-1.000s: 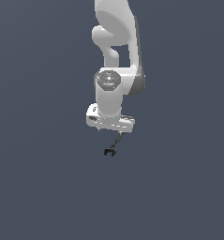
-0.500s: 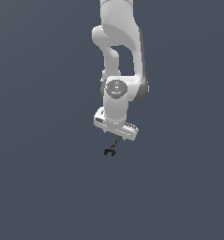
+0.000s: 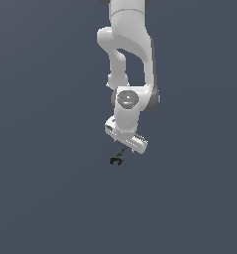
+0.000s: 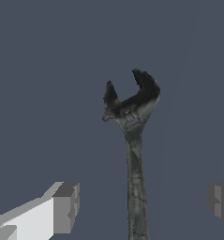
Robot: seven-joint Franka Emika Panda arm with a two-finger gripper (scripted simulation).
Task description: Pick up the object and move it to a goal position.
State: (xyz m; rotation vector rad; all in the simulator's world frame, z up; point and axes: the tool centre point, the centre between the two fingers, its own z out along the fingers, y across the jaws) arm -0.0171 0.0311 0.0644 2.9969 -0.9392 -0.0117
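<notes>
Fingers [image 4: 66, 207] spread wide on my wrist feed, grasping nothing, one on either side of the object [image 4: 134, 154] with clear gaps and no contact. I see its grey shaft running between them, cut off at the frame edge, forked black head beyond. From the exterior view, the object [image 3: 117, 158] lies just under the gripper [image 3: 124, 147]; fingers are too small to read there.
</notes>
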